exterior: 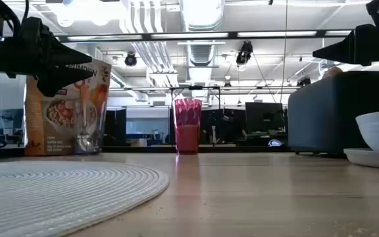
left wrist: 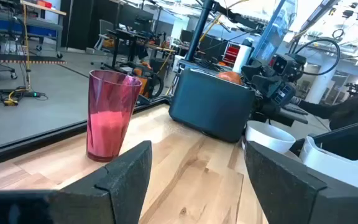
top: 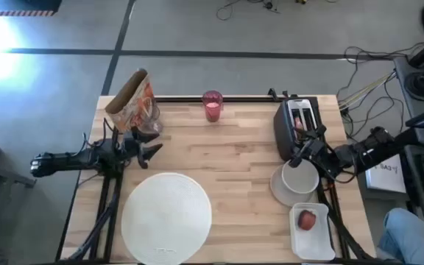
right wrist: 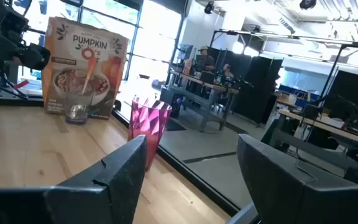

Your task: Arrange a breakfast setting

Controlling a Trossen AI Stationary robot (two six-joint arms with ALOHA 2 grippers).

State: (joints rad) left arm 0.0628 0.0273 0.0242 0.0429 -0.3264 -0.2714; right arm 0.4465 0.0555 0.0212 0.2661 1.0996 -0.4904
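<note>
Placemat (top: 166,216) sits at the near left of the table (top: 234,158), with the tumbler (top: 212,105) at the far edge in the middle and the cereal bag (top: 132,103) at the far left corner. Left gripper (top: 152,144) hovers just by the cereal, fingers apart and empty (same for the right gripper (top: 300,151), hanging part open over the stacked bowls (top: 297,179) beside the toaster (top: 298,125)). Apple (top: 307,219) lies in the tray (top: 313,246) at the near right.

Pink tumbler (top: 212,106); white placemat (top: 167,217); red apple (top: 307,219); black toaster (top: 297,126).
</note>
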